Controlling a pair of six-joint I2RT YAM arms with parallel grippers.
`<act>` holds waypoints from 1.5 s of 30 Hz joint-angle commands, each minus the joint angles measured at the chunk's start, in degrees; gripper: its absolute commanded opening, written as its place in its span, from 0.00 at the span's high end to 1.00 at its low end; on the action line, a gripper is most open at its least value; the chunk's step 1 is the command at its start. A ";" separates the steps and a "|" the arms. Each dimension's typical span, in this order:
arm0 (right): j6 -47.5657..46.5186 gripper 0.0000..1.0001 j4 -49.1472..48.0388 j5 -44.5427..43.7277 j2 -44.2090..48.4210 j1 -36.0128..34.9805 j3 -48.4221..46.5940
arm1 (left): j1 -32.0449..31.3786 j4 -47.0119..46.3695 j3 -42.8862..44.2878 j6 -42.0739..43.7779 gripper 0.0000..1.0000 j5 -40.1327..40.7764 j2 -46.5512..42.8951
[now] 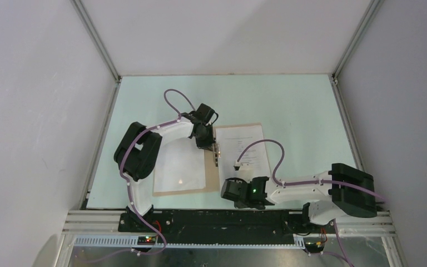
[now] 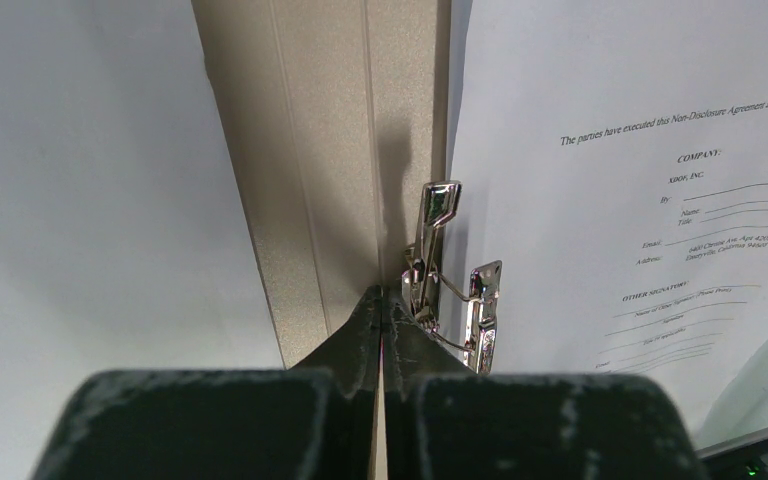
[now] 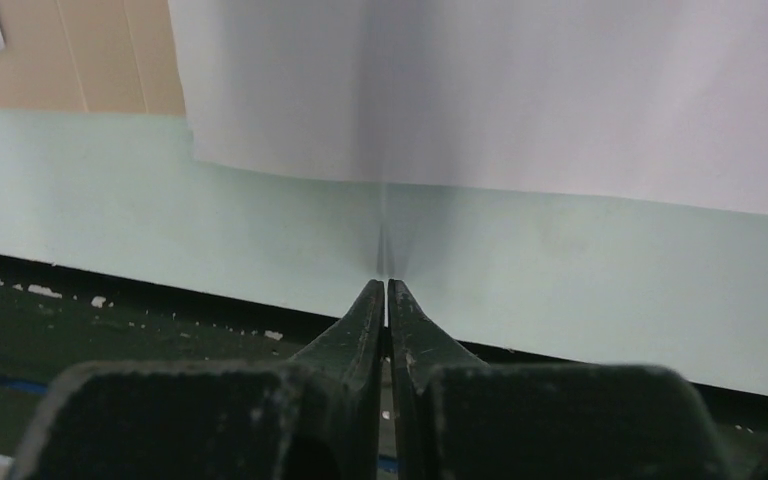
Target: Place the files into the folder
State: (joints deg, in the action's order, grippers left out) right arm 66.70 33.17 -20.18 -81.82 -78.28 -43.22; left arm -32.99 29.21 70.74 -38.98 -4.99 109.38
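Shows the folder (image 1: 180, 192) lying open and flat on the green bench (image 1: 300, 100). Places the files (image 1: 244, 142), printed side up, on the right of the tan spine, just beside the metal clip (image 2: 440, 270), with their near edge over bare bench. Finds the left gripper (image 2: 382, 295) clenched, tips down at the spine close beside the clip, grasping nothing visible. Finds the right gripper (image 3: 387, 285) clenched too and empty, low over the bench, just short of the near edge of the files and not touching it
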 commanded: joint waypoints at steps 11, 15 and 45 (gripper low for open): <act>-1.00 0.94 -7.16 -4.23 -6.26 4.14 0.84 | -0.57 0.19 -0.68 1.16 1.00 0.94 2.52; -1.86 0.94 -7.03 -4.97 -6.28 5.01 0.79 | -0.53 0.17 -0.78 1.27 1.00 0.93 2.61; -9.24 0.65 -7.84 -3.70 2.76 4.00 0.84 | -0.47 0.17 0.14 1.58 1.00 0.67 2.90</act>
State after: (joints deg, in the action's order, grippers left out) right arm 59.68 21.37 -23.51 -85.80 -73.60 -43.00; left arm -32.99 29.17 70.74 -38.96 -5.02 109.43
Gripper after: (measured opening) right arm 0.297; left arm 0.003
